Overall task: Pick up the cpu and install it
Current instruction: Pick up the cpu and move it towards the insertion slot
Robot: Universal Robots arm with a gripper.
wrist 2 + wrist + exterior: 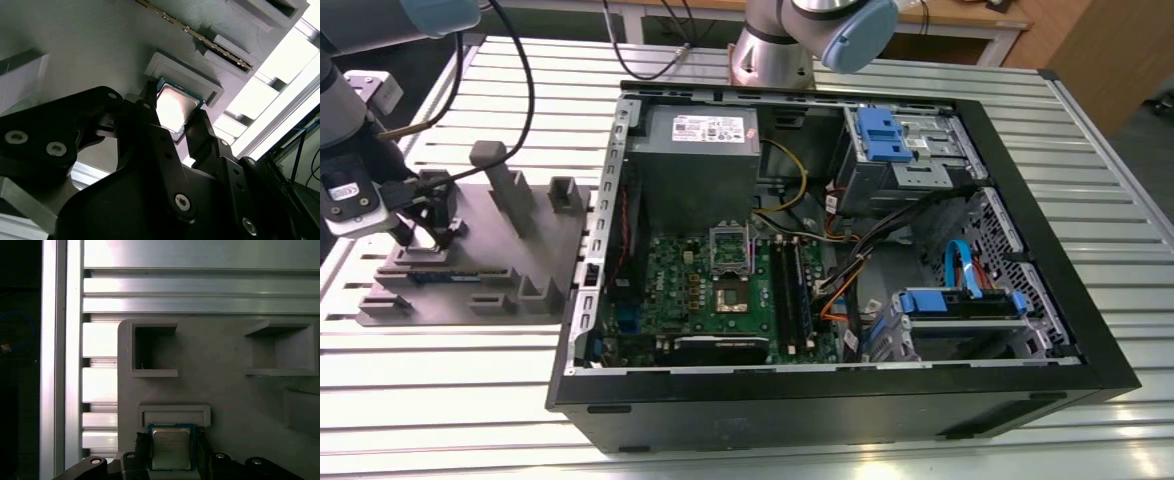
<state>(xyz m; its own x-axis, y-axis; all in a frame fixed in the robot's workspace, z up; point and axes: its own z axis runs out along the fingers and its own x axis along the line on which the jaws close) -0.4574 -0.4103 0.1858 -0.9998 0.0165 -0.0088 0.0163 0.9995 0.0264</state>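
The cpu (171,446) is a small square chip with a shiny silver top (175,104). It sits between the two black fingers (148,114) of my gripper (171,452), which press on its opposite edges. It is just over the shallow square recess (173,415) of the grey holder block (480,262). In the exterior view my gripper (427,236) hangs over that block at the exterior view's left, outside the computer case. On the green motherboard, the dark socket (730,297) lies bare, with its metal frame (727,246) flipped up.
The open black computer case (854,400) fills the middle of the slatted metal table (454,400). Inside are a grey power supply (700,140), blue drive caddies (887,135) and loose cables. The holder block has upright posts (491,170) and other pockets (155,347).
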